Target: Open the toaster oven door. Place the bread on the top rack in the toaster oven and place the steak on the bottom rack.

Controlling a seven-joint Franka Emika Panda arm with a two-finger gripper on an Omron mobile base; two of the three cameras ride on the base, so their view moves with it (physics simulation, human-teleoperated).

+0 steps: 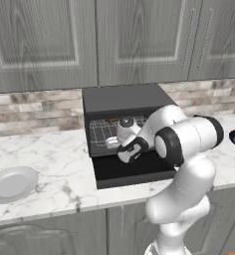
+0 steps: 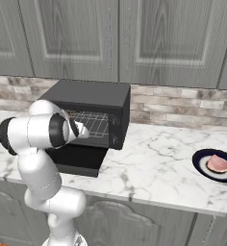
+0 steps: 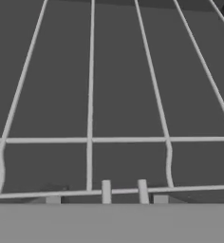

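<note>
A marble kitchen counter (image 1: 50, 164) runs below grey wooden cupboards; on it sits a boxy black toaster oven (image 1: 124, 102), the landmark here. Nearest the viewer, the white robot arm reaches from in front of the oven toward its mouth; the two-finger gripper (image 1: 114, 143) sits at the front edge of a silver wire rack (image 3: 90, 140), seemingly the lower one with its small front loop (image 3: 124, 191); whether the jaws are spread or pinching the wire cannot be told. The flat black oven door (image 1: 134, 172) lies folded down in front of the oven, so the opening step looks done. Inside the oven, a small dark-brown piece, probably the bread (image 1: 112, 120), appears at the back of the upper wire rack (image 2: 94, 121), though it is too small to be sure. Left of the oven rests an empty grey plate (image 1: 11, 184); well to the right of the oven, the pinkish steak (image 2: 217, 164) lies on a dark plate (image 2: 202, 168), so placing it remains.
</note>
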